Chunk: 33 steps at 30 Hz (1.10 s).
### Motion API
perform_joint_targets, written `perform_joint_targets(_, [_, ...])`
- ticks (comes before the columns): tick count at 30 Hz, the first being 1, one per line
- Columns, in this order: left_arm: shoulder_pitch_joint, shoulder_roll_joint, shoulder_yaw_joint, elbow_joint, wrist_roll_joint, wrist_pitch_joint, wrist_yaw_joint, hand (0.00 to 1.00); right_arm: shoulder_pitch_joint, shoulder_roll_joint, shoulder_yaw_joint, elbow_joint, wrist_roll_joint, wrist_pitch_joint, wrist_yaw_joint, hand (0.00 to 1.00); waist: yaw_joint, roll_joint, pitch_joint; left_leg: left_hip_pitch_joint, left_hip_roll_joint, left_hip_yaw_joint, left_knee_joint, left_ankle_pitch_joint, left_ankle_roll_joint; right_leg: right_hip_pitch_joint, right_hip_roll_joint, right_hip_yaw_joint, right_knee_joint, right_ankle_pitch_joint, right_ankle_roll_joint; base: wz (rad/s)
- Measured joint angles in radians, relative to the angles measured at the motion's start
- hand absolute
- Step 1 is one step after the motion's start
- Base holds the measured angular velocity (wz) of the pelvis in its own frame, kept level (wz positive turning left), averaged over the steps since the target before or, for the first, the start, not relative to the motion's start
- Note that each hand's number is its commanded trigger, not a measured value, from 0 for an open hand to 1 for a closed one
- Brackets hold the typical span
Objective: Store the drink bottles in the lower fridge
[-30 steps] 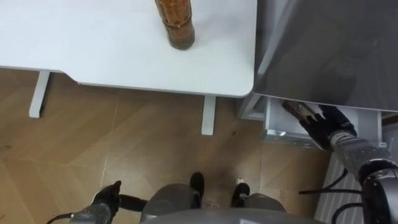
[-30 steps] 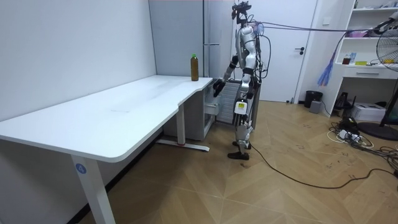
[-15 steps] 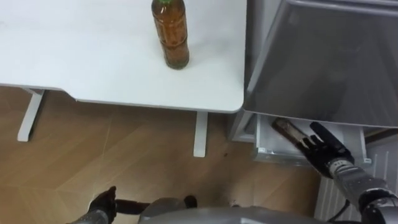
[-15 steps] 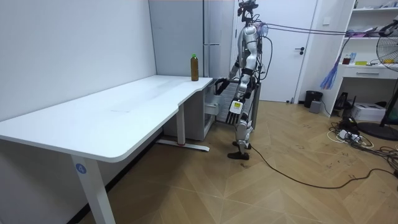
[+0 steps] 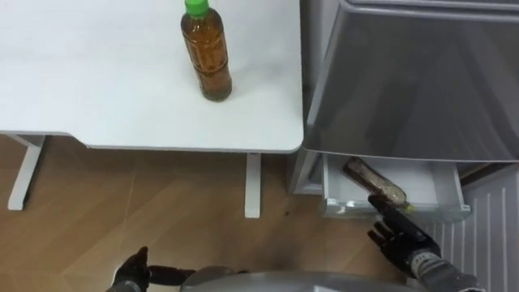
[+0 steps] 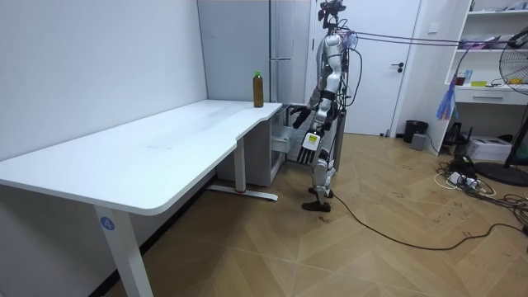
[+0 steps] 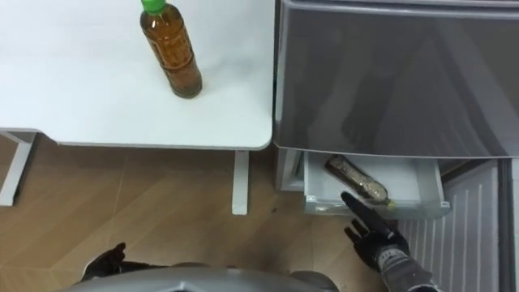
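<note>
Scanning L to R: your left hand [image 5: 132,268] hangs low, fingers unreadable; one tea bottle [image 5: 206,50] stands upright near the edge of the white table [image 5: 97,89], handy for pickup. Beside it, the lower fridge drawer [image 5: 336,195] is out w/ a second bottle [image 5: 375,182] lying flat inside, prob. so it fits, and your right hand [image 5: 399,239] hovers just in front, fingers straight, empty.
</note>
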Motion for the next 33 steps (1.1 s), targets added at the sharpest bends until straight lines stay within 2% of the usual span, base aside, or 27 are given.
perform_joint_targets(4, [0.007,-0.012,0.002,0.0,0.0,-0.005,0.008,0.0,0.045,0.009,0.037,-0.003,-0.018,-0.005,-0.003,0.0,0.004,-0.004,-0.0003,0.0,0.002,0.001,-0.001,-0.005,-0.003,0.008,0.004,0.006,-0.012,0.0,0.0,-0.01])
perform_joint_targets(9, [0.016,-0.019,0.039,0.0,0.002,-0.006,0.006,0.0,0.071,0.011,0.036,-0.002,-0.089,-0.006,-0.002,0.0,0.002,-0.004,-0.0007,0.009,0.003,0.009,-0.001,-0.012,-0.002,0.012,0.005,0.013,-0.015,0.0,0.0,-0.06])
perform_joint_targets(12, [0.023,-0.019,0.041,-0.001,0.008,-0.006,0.007,0.0,0.074,0.011,0.034,0.002,-0.165,-0.004,-0.002,0.0,-0.003,-0.004,-0.0004,0.021,0.002,0.008,0.0,-0.019,-0.001,0.029,0.005,0.019,-0.015,-0.002,0.002,-0.04])
perform_joint_targets(15, [0.023,-0.02,0.041,0.0,0.002,-0.006,0.014,0.0,0.075,0.012,0.035,0.002,-0.267,-0.003,-0.003,0.0,-0.012,-0.013,0.0043,0.032,0.001,0.004,0.003,-0.024,0.0,0.042,0.005,0.02,-0.016,-0.004,0.005,0.02])
perform_joint_targets(17, [0.024,-0.021,0.041,0.0,0.001,-0.006,0.023,0.0,0.077,0.012,0.036,0.002,-0.36,0.001,-0.01,0.0,-0.013,-0.015,0.0025,0.034,0.0,0.001,0.005,-0.025,0.001,0.045,0.004,0.021,-0.015,-0.005,0.006,0.02])
perform_joint_targets(21, [0.028,-0.021,0.045,0.005,-0.02,-0.003,0.031,0.0,0.076,0.022,0.042,0.022,-0.446,0.004,-0.035,0.0,-0.012,-0.017,-0.0008,0.036,0.0,0.002,0.005,-0.025,0.001,0.046,0.004,0.022,-0.015,-0.005,0.006,0.0])
perform_joint_targets(23, [0.03,-0.023,0.047,0.009,-0.045,0.013,0.04,0.0,0.072,0.024,0.047,0.041,-0.464,0.01,-0.046,0.0,-0.01,-0.015,-0.0003,0.036,0.0,0.001,0.006,-0.025,0.001,0.047,0.004,0.021,-0.016,-0.005,0.006,0.0])
perform_joint_targets(26, [0.031,-0.044,0.118,0.019,-0.104,0.031,0.064,0.0,0.083,0.024,0.044,0.052,-0.486,0.035,-0.058,0.0,-0.002,-0.007,0.0041,0.052,0.0,0.0,0.016,-0.036,0.002,0.068,0.004,0.017,-0.017,-0.009,0.007,0.0])
perform_joint_targets(29, [0.03,-0.054,0.178,0.026,-0.205,0.033,0.094,0.0,0.092,0.025,0.038,0.051,-0.504,0.039,-0.076,0.0,0.0,0.001,0.0038,0.057,0.001,-0.007,0.04,-0.055,0.003,0.09,0.005,0.017,-0.016,-0.016,0.01,0.06])
perform_joint_targets(33, [0.031,-0.053,0.273,0.021,-0.34,0.032,0.158,0.0,0.098,0.022,0.031,0.049,-0.561,0.037,-0.091,0.0,0.006,0.007,0.0007,0.073,0.0,-0.006,0.04,-0.06,0.004,0.099,0.003,0.017,-0.015,-0.022,0.012,0.0])
